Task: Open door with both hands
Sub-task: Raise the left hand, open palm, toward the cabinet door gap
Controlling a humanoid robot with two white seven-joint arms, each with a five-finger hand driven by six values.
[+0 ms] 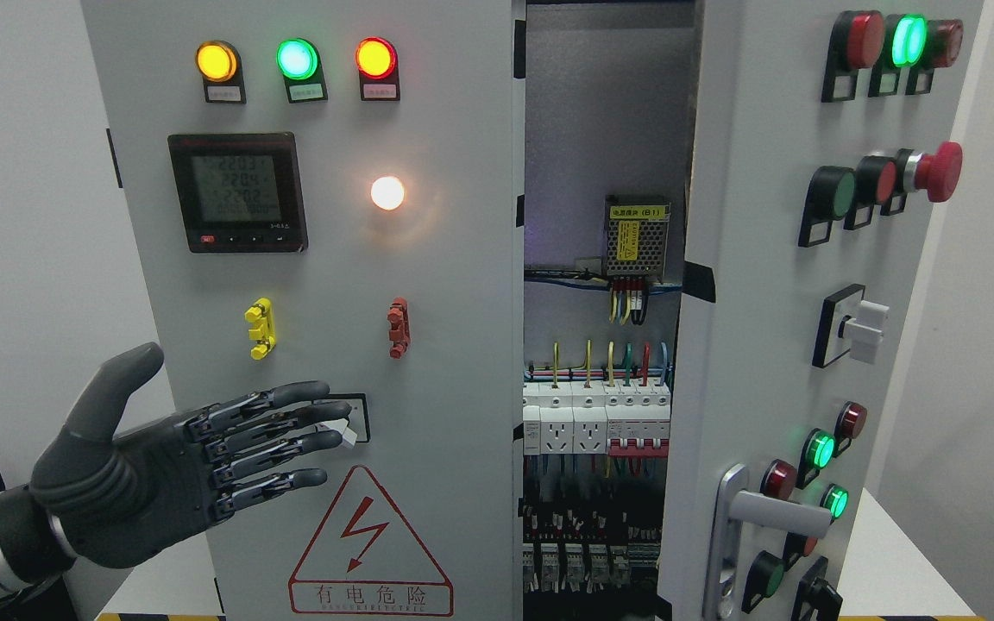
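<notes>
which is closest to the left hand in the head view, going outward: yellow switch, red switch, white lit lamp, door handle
From the left hand:
1. Yellow switch, just above the fingers on the left door.
2. Red switch, same height, further right on that door.
3. White lit lamp, higher up, mid door.
4. Door handle, far right on the opened right door.

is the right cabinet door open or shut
Open: the right cabinet door is swung outward, its face seen at an angle, exposing the wiring and breakers inside.
</notes>
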